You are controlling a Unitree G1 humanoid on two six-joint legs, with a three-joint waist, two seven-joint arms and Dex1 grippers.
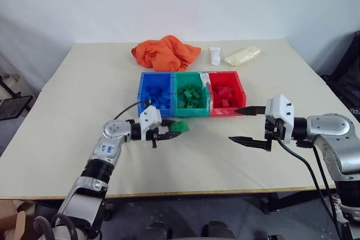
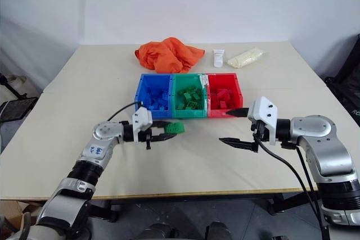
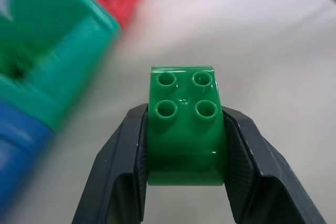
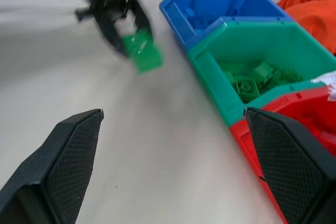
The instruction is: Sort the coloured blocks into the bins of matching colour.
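- We count three bins joined in a row on the counter (image 1: 73, 116): a blue bin (image 1: 147, 91), a green bin (image 1: 181, 108) in the middle and a red bin (image 1: 241, 91).
- Each bin holds bricks of its own colour: a heap of blue bricks (image 1: 161, 96), green bricks (image 1: 190, 95) and red bricks (image 1: 224, 95). They overlap too much for us to give a firm number.
- One green brick (image 3: 184, 124) is outside the bins, gripped between the two fingers of our left pincer (image 1: 167, 134), clenched on its sides. It sits just in front of the seam between the blue and green bins.
- The left wrist view lets us count four studs on top of that brick, which the head views leave too small to read.
- Our right pincer (image 1: 247, 125) hangs in front of the red bin with its fingers spread wide and nothing between them.
- The right wrist view looks into the green bin from the side and also catches the left pincer with its brick, blurred.
- Behind the bins we count three other things: one crumpled orange cloth (image 1: 165, 52), one white tube (image 1: 215, 55) and one pale packet (image 1: 242, 55), the tube between the other two.
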